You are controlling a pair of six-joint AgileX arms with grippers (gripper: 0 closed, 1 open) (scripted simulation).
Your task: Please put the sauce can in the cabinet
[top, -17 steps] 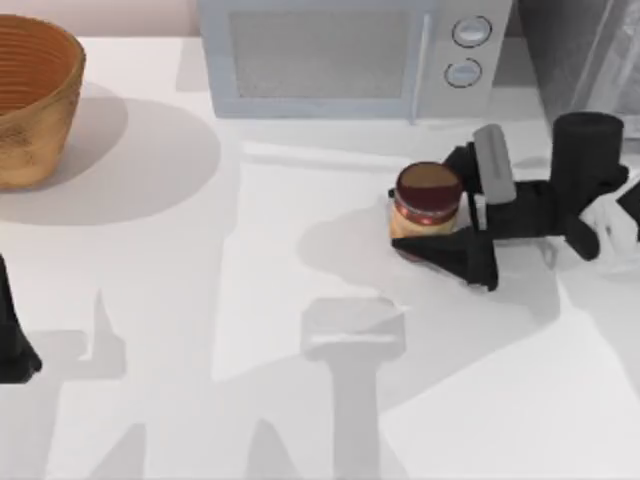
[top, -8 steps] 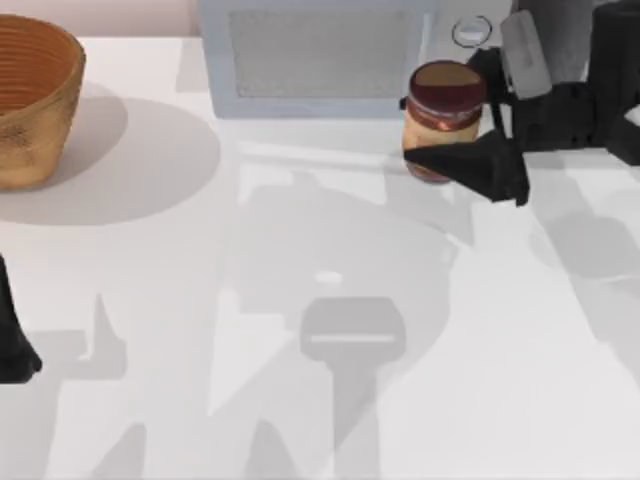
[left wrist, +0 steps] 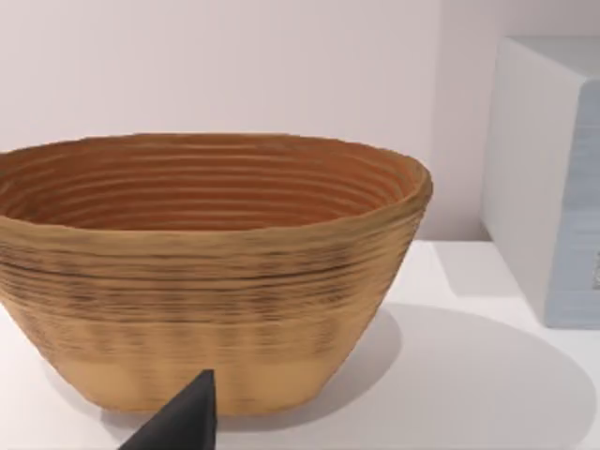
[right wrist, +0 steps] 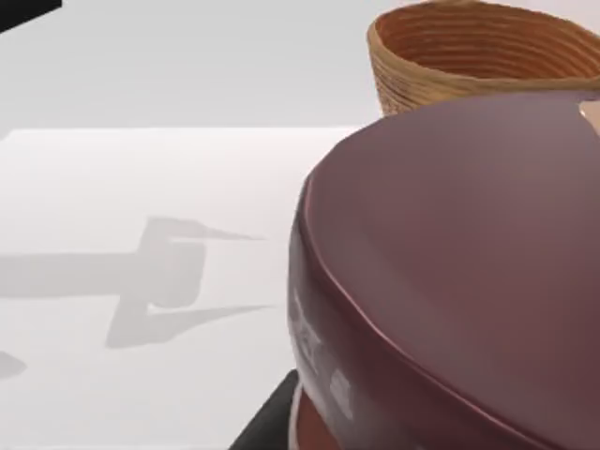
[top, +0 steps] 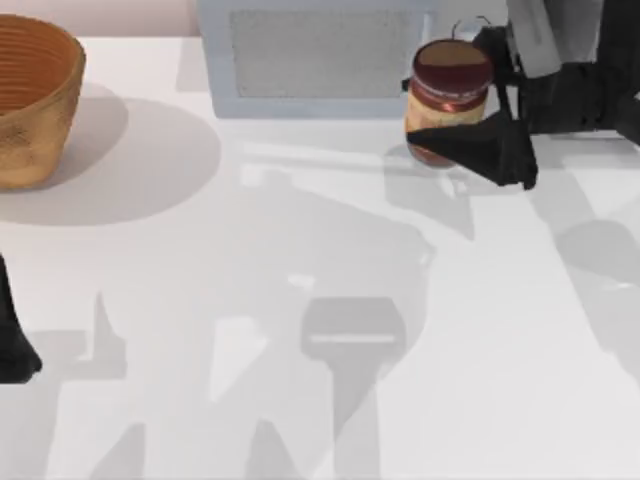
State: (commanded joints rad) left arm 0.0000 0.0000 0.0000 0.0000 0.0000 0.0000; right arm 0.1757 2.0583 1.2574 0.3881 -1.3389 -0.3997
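The sauce can [top: 448, 95], with a dark red lid and an orange-yellow label, hangs above the table in front of the microwave's right end. My right gripper [top: 447, 92] is shut on the sauce can, one finger on each side. The can's dark red lid [right wrist: 469, 262] looms large in the right wrist view. A strip of the grey cabinet [top: 580, 22] shows at the back right corner, mostly hidden behind my right arm. My left gripper [top: 12, 340] stays parked at the table's left edge, and one dark fingertip [left wrist: 187, 422] appears in the left wrist view.
A pale microwave [top: 320, 60] stands along the back edge, with its side [left wrist: 553, 178] also in the left wrist view. A woven basket [top: 30, 100] sits at the back left, seen close in the left wrist view [left wrist: 206, 262] and farther off in the right wrist view [right wrist: 478, 52].
My right gripper has lifted the sauce can off the table and carried it toward the back, then slightly to the right. The left arm has not moved.
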